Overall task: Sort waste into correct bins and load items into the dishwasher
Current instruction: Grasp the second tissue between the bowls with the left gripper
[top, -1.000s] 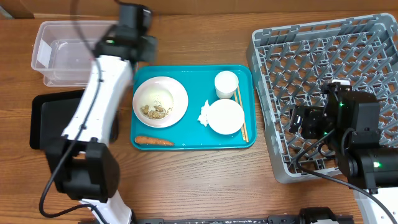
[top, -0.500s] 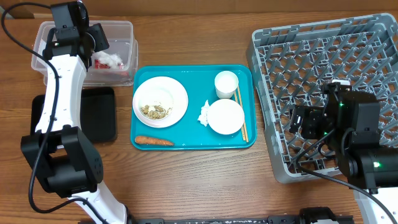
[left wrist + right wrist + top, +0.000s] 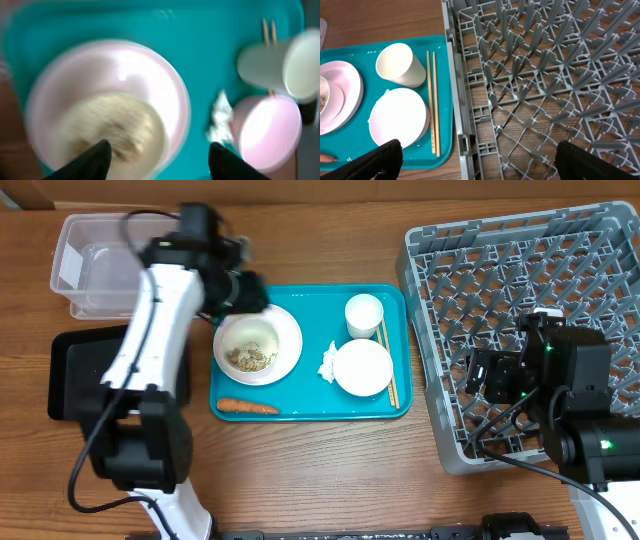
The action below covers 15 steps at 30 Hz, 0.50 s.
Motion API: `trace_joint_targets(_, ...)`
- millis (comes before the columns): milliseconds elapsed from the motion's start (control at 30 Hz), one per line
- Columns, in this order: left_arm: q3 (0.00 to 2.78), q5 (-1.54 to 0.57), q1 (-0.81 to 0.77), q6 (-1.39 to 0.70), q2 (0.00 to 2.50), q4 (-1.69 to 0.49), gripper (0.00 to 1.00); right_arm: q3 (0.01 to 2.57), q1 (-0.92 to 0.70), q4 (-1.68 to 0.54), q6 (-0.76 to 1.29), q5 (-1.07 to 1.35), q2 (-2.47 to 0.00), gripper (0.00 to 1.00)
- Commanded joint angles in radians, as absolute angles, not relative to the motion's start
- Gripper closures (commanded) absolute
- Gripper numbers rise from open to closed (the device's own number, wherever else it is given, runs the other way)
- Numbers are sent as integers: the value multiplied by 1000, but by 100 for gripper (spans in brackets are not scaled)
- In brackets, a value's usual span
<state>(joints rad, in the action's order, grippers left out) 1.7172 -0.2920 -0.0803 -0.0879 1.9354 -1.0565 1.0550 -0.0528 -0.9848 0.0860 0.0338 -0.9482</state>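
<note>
My left gripper point(image 3: 245, 290) point(image 3: 160, 155) hangs open over the upper left rim of the round white plate point(image 3: 262, 330) point(image 3: 150, 75), with nothing between its fingers. Beige food scraps point(image 3: 250, 359) point(image 3: 107, 120) lie on that plate. On the teal tray point(image 3: 310, 404) there are also an orange carrot point(image 3: 247, 406), a crumpled tissue point(image 3: 327, 363) point(image 3: 220, 117), a white bowl point(image 3: 362, 367) point(image 3: 399, 117), a white cup point(image 3: 364, 315) point(image 3: 400, 62) and chopsticks point(image 3: 388, 365) point(image 3: 432, 100). My right gripper point(image 3: 480, 375) point(image 3: 485, 160) stands open over the front left part of the grey dish rack point(image 3: 530, 270) point(image 3: 545, 75).
A clear tub point(image 3: 90, 265) stands at the back left, its right end hidden behind my left arm. In front of it lies a shallow black tray point(image 3: 70, 375). Bare wooden table shows in front of the teal tray.
My left gripper opened over the clear tub, left a red wrapper in it, then swung right to above the plate. The right arm has not moved.
</note>
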Motion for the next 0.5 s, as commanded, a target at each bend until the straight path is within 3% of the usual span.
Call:
trace_joint_targets(0,1714,-277,-224,-44,1893,-1134,34,1086,-50,-979,90,27,-947,0)
trace_joint_targets(200,1615,-262,-338,-303,1893,-1108,28,1086,-50,-979,90,27,-947,0)
trace_joint_targets(467,1410,-249,-428,-406,1893,-912,31,1086,-50,-979,90,27,-947,0)
